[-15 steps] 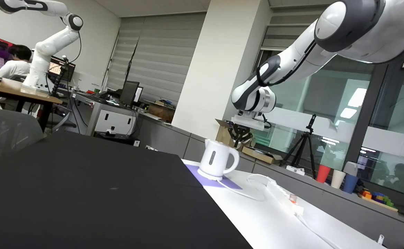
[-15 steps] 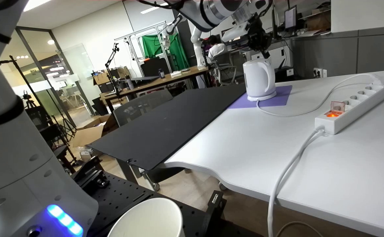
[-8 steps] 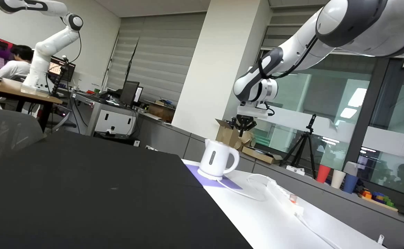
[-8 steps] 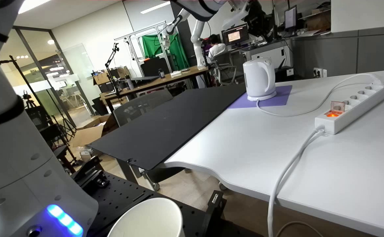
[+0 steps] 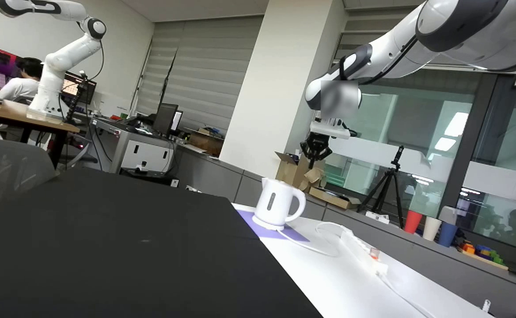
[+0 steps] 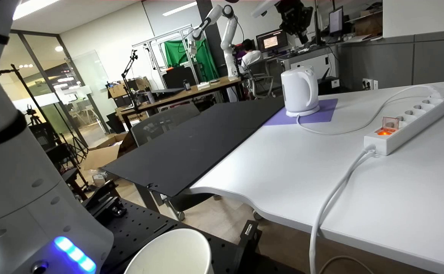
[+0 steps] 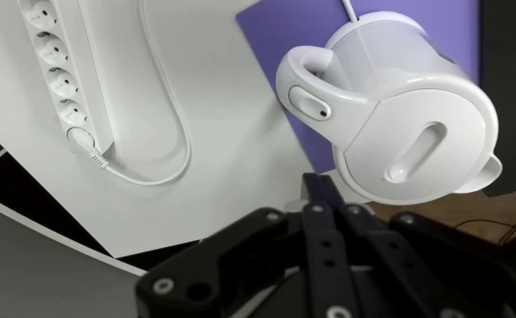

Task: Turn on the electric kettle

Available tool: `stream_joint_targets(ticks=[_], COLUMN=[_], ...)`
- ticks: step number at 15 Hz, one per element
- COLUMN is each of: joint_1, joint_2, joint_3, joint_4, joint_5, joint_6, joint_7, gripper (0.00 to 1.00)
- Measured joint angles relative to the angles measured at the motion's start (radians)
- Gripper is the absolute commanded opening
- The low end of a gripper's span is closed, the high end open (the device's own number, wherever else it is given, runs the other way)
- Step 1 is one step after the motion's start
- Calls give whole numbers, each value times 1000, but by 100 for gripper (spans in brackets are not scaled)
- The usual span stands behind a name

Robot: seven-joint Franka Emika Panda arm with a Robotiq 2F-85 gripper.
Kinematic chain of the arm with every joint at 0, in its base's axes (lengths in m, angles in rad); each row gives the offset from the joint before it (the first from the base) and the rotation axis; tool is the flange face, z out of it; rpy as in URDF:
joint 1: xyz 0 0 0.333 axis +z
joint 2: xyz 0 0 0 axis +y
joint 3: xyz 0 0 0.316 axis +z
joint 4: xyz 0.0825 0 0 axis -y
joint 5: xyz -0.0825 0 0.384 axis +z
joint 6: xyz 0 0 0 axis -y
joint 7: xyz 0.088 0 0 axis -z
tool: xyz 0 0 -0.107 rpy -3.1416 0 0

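Note:
The white electric kettle [image 5: 278, 207] stands upright on a purple mat and shows in both exterior views [image 6: 294, 93]. In the wrist view I look down on its lid [image 7: 426, 150] and loop handle [image 7: 290, 79]. An oval switch [image 7: 307, 102] with a small dark red spot sits on top of the handle. I cannot tell whether the switch is pressed. My gripper [image 7: 318, 176] has its fingertips together with nothing between them. In both exterior views the gripper [image 5: 312, 166] hangs above the kettle, apart from it [image 6: 303, 39].
The purple mat [image 6: 326, 110] lies on the white table [image 6: 283, 163] beside a black board [image 6: 206, 133]. A white power strip [image 6: 416, 123] with a lit orange switch [image 6: 384, 133] lies on the table. The kettle's cord [image 7: 183, 119] runs to it.
My gripper has risen from just above the kettle's handle to well above it, and shifted slightly right in an exterior view. The kettle, mat and power strip have not moved.

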Motion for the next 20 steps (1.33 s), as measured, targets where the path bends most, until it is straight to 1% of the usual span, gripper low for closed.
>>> stream_joint_targets(ticks=[1, 2, 3, 8, 9, 11, 12, 14, 20], joint_1=[-6, -11, -14, -21, -22, -23, -23, -24, -24], joint_2=[0, 0, 0, 0, 0, 0, 0, 0, 0], joint_3=[7, 12, 15, 29, 32, 34, 35, 36, 36], joint_4=[8, 14, 19, 37, 40, 47, 50, 53, 61], joint_5=[3, 8, 13, 16, 16, 16, 16, 16, 16], joint_6=[-16, -29, -41, -95, -103, -117, -123, -130, -147], joint_7=[-4, -8, -13, -23, -23, -25, -26, -28, -34], gripper=[0, 12, 27, 60, 68, 80, 88, 100, 100])
